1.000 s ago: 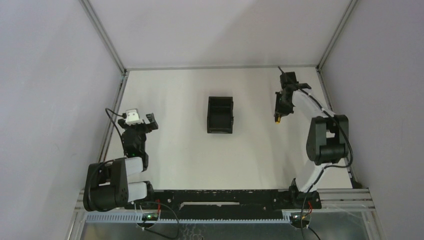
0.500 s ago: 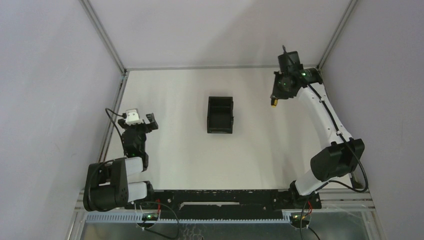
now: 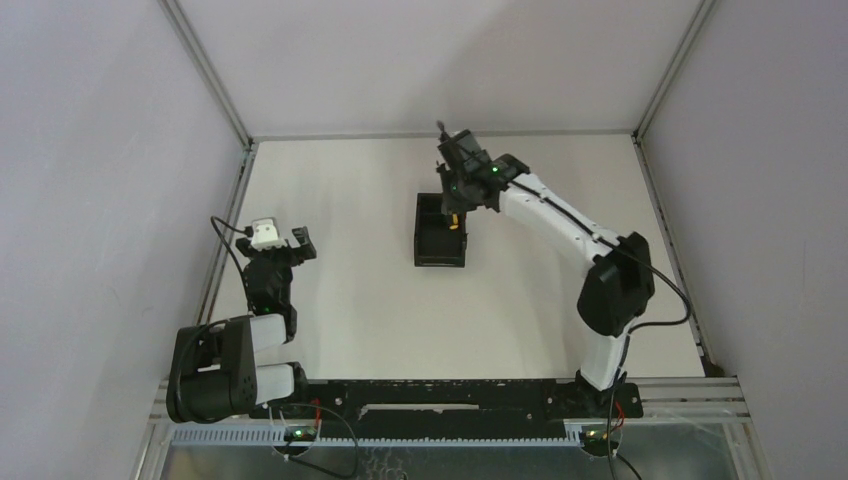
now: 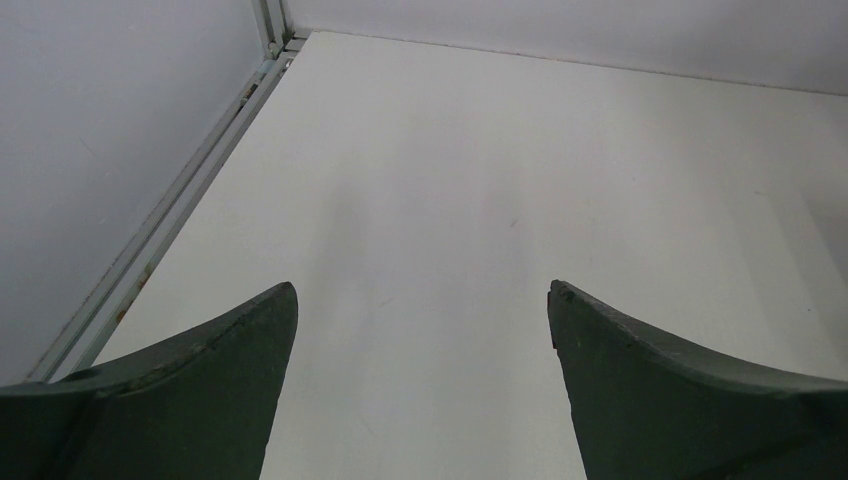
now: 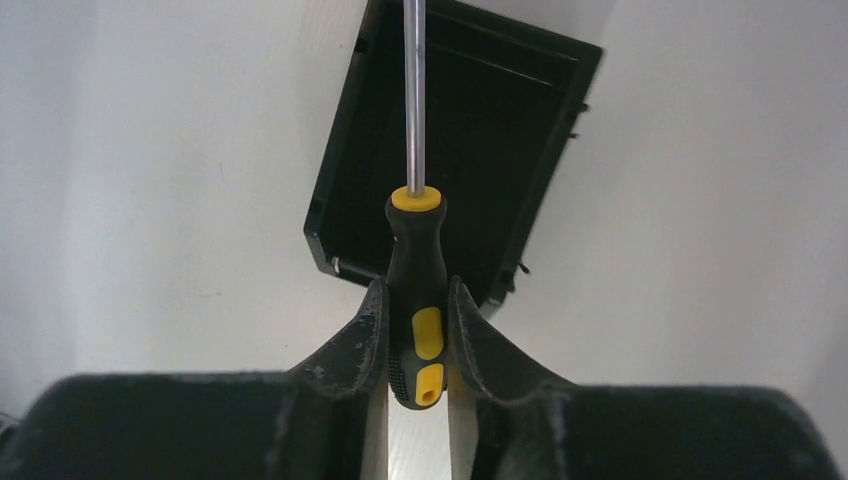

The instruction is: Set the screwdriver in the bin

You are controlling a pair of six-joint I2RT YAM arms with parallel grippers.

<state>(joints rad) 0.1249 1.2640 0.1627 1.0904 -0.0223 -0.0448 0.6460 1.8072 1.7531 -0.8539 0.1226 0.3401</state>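
My right gripper [image 3: 452, 208] [image 5: 416, 295] is shut on the screwdriver [image 5: 417, 290] by its black-and-yellow handle. The thin metal shaft [image 5: 413, 95] points forward over the open top of the black bin [image 5: 470, 140]. In the top view the gripper hovers over the bin's [image 3: 440, 250] far end, and the yellow handle tip [image 3: 451, 224] shows above its inside. The screwdriver is held above the bin and is not resting in it. My left gripper [image 3: 282, 238] [image 4: 420, 300] is open and empty at the table's left side, far from the bin.
The white table [image 3: 340, 290] is walled in by grey panels and metal frame rails [image 3: 226, 240]. The left wrist view shows only bare table and the left rail [image 4: 190, 190]. The black base bar [image 3: 440, 395] runs along the near edge.
My right arm has swung left from the table's far right, carrying the screwdriver, and now holds it over the bin. The left arm has not moved.
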